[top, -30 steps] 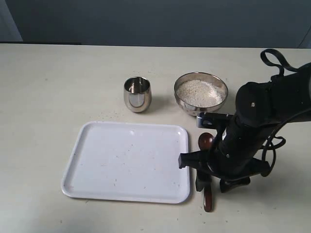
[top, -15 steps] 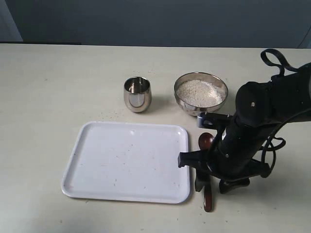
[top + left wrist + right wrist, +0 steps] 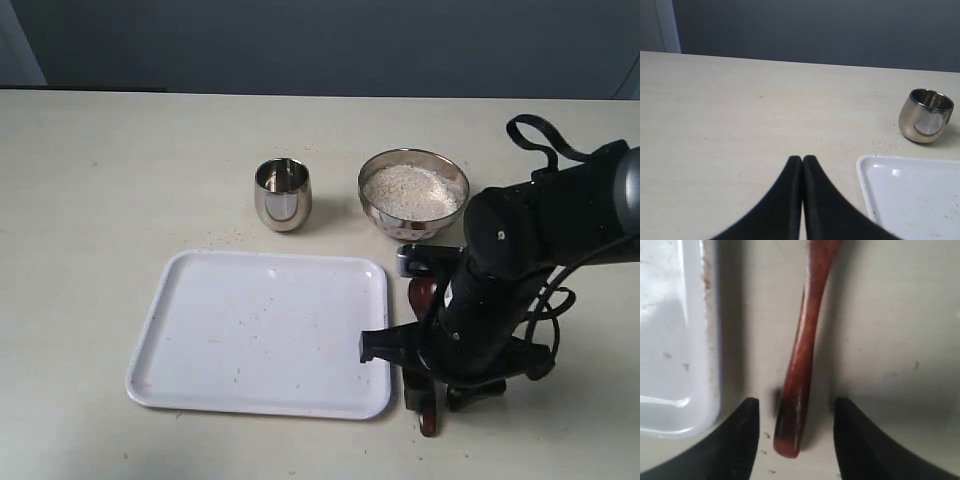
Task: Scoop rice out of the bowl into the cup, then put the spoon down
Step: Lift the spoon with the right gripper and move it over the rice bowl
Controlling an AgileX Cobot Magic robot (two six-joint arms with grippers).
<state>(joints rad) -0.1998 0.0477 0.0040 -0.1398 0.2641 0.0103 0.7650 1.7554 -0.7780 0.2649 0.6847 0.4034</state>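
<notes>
L gripper (image 3: 802, 159): 2 black fingers were pressed together w/ nothing btwn them, over the pale beige table (image 3: 715, 110). 1 flat white rectangular tray (image 3: 200, 320) lay on the table, a few specks on it. Behind it stood 1 small shiny steel cup (image 3: 283, 195), upright. To its right, apart, sat 1 round shiny steel bowl (image 3: 375, 210) holding 1 heap of white rice (image 3: 410, 190). 1 slim reddish-brown wooden spoon (image 3: 805, 340) lay flat on the table just beside the tray's right edge, near the bowl. R gripper (image 3: 795, 407): 2 fingers were spread apart, 1 each side of the handle end, w/ a gap showing on both sides.

Shiny steel bowl (image 3: 372, 208) sitting upright, holding heaped white rice (image 3: 410, 190), steel cup (image 3: 283, 195) standing upright nearby, reddish-brown wooden spoon (image 3: 802, 355) lying flat near the bowl.
</notes>
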